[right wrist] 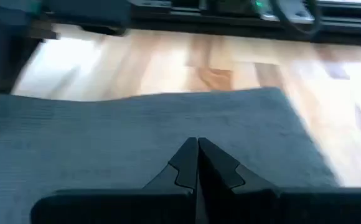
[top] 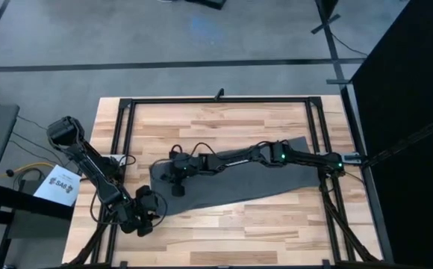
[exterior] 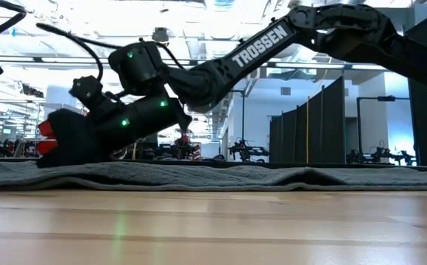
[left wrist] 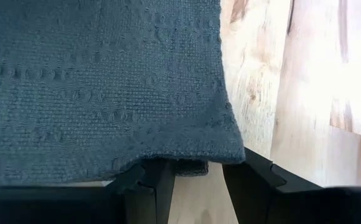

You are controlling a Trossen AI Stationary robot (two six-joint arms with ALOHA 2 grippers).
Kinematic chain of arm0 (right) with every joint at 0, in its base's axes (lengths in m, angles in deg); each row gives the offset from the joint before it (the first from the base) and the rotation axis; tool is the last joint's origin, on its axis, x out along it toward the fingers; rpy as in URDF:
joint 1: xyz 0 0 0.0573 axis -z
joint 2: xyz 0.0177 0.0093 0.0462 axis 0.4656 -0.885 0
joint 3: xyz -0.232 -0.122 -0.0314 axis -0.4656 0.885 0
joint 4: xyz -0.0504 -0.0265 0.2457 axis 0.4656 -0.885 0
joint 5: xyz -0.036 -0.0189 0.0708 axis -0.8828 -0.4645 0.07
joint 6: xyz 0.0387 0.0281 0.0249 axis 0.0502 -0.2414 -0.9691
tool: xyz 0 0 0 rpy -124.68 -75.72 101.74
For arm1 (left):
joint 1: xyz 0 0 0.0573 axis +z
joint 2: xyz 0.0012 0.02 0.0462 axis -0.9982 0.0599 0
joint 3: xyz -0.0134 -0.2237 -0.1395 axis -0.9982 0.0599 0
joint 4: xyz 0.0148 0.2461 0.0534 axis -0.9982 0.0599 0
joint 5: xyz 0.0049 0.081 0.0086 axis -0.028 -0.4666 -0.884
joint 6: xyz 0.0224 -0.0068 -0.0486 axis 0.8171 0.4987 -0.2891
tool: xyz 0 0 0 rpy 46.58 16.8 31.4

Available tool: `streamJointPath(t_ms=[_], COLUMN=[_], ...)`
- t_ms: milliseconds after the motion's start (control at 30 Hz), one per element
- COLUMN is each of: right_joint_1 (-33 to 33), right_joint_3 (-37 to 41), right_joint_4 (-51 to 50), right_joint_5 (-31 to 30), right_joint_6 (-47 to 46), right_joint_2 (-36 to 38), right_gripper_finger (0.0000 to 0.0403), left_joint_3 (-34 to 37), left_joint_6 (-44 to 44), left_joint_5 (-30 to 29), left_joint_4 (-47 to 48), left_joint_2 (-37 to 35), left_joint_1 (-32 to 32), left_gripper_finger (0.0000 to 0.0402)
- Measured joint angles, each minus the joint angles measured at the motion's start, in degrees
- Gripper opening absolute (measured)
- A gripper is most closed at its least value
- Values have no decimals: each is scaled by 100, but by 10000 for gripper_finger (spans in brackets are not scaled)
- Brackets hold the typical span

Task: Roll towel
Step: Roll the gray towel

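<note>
While seen from above, lying flat and unrolled across the middle of the wooden table [top: 224, 119]: the towel [top: 261, 179], a long dark grey strip. Running from the right rear of the tabletop slantwise down to the left front, inside the black frame [top: 216, 100] that borders the wood. From table height, just a low grey band with shallow ripples, no fold or roll anywhere along it.

Stretched out from the right side over almost the whole length of the cloth, ending in the right gripper [top: 176, 181] near the towel's left end. Set very low there, right down at the fabric in the low view. Fingers [right wrist: 187, 165] pressed together tip to tip with no gap, pointing along the grey weave toward the towel's far edge and the bare wood beyond. Cannot tell whether any cloth is pinched between them.

Coming from the left rear and bent down to the left gripper [top: 148, 213] at the towel's front left corner, well apart from the other gripper. Fingers [left wrist: 159, 186] parted only a narrow way, with pale wood showing between them. Corner hem lying right at the fingertips, resting on the tip of one finger and across the mouth of the gap. Not clamped on the cloth.
</note>
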Motion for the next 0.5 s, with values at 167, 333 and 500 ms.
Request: streamJointPath(t_ms=[167, 333, 500], right_joint_1=[128, 157, 182], right_joint_3=[-13, 0, 0], right_joint_4=[-453, -130, -104], right_joint_5=[3, -12, -273], right_joint_6=[3, -1, -19], right_joint_2=[22, -3, -4], right_gripper_finger=[0, 0, 0], left_joint_3=[0, 0, 0], left_joint_6=[-94, -164, -175], left_joint_5=[-1, -2, 2], left_joint_4=[-34, -22, -26], left_joint_2=[0, 0, 0], left_joint_1=[-66, -115, -136], left_gripper_finger=[114, 114, 114])
